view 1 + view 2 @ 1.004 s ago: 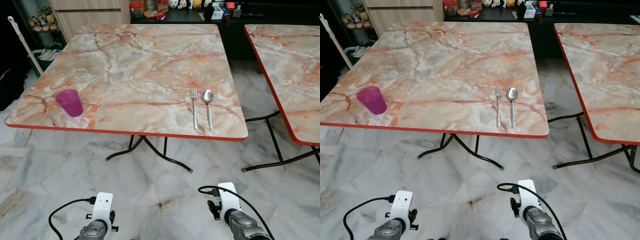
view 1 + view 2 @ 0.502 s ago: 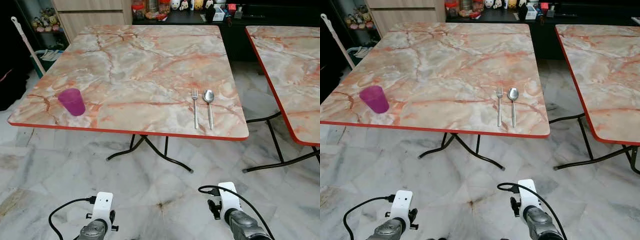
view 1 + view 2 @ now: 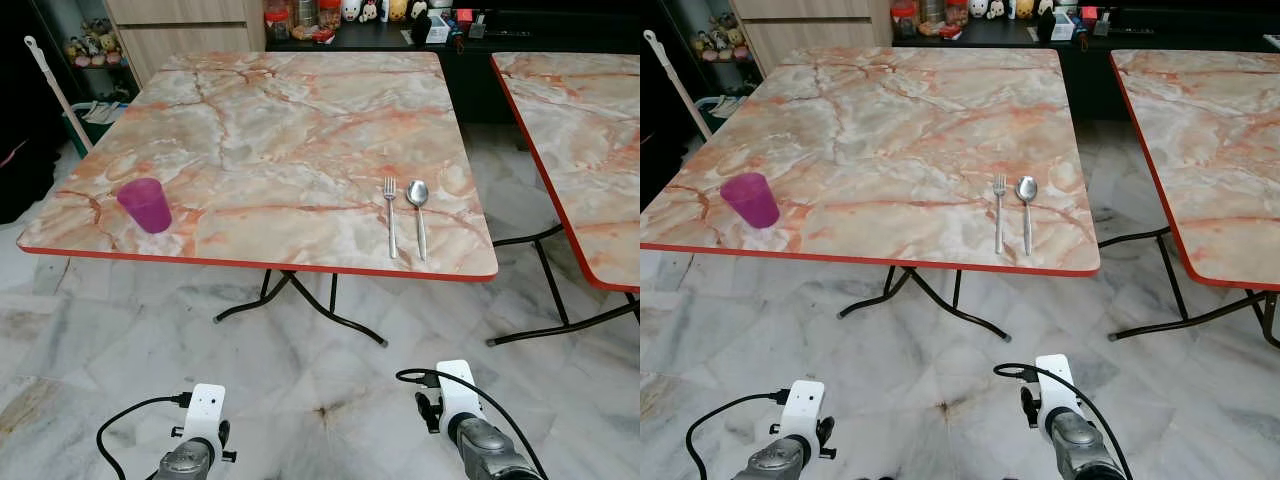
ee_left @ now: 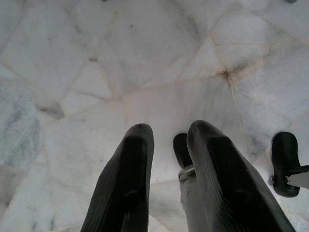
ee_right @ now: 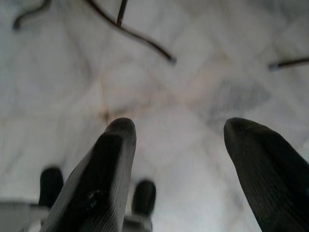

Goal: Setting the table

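Note:
A purple cup (image 3: 146, 205) stands upright near the front left corner of the marble table (image 3: 300, 110). A fork (image 3: 390, 216) and a spoon (image 3: 417, 206) lie side by side near the front right edge, handles toward me. Both arms hang low over the floor, well short of the table: left arm (image 3: 204, 425), right arm (image 3: 457, 400). In the left wrist view my left gripper (image 4: 170, 130) has a narrow gap between its fingers and nothing in it. My right gripper (image 5: 178, 128) is wide open and holds nothing.
A second marble table (image 3: 590, 130) stands to the right, with a floor gap between the two. Black folding legs (image 3: 300, 300) run under the near table. A mop handle (image 3: 55, 90) leans at the left. A dark counter with small items (image 3: 340, 12) lies behind.
The whole picture has shifted slightly, so the camera moved. The cup, fork and spoon lie where they were, and the arms hang as before.

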{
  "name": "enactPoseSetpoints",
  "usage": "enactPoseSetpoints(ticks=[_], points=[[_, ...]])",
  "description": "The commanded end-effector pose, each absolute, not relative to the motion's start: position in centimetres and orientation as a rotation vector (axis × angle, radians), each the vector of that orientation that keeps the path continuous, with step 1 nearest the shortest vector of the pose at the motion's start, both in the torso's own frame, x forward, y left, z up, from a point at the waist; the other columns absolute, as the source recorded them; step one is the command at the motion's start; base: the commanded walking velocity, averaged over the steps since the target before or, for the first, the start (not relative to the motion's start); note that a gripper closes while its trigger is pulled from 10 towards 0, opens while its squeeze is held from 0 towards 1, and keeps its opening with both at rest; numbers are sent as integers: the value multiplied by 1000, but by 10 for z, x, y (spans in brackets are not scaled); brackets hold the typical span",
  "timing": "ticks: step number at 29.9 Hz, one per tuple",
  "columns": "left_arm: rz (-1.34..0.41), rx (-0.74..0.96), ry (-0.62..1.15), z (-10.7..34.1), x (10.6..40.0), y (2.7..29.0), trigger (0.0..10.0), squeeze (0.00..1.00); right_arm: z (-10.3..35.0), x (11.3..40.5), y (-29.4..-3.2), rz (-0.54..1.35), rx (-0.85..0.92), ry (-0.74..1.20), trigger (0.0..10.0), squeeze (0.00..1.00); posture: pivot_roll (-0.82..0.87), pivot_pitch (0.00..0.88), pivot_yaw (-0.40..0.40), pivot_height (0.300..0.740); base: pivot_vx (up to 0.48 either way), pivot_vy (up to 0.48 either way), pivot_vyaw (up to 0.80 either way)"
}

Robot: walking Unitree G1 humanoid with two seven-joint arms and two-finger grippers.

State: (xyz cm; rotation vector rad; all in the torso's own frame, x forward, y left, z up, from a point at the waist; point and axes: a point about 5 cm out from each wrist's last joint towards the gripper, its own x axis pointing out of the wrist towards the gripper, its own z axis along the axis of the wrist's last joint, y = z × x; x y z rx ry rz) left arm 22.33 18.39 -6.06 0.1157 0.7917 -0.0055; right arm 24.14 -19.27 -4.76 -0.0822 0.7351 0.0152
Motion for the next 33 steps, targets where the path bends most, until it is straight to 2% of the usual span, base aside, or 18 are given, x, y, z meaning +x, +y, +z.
enactPoseSetpoints(ticks=[1,7,11,33], points=[[9,119,823,-63,219,189,10000,0,-45,244,-192,-10,-54,681,10000,0,-67,75,42,740,0,0,0],[11,119,826,-64,219,189,10000,0,-44,244,-192,-13,-53,675,10000,0,-65,55,40,740,0,0,0],[18,118,831,-65,217,189,10000,0,-45,242,-190,-9,-42,669,10000,0,-70,0,35,740,0,0,0],[28,118,836,-66,215,191,10000,0,-46,240,-188,-28,-22,654,10000,0,-74,0,51,740,0,0,0]])
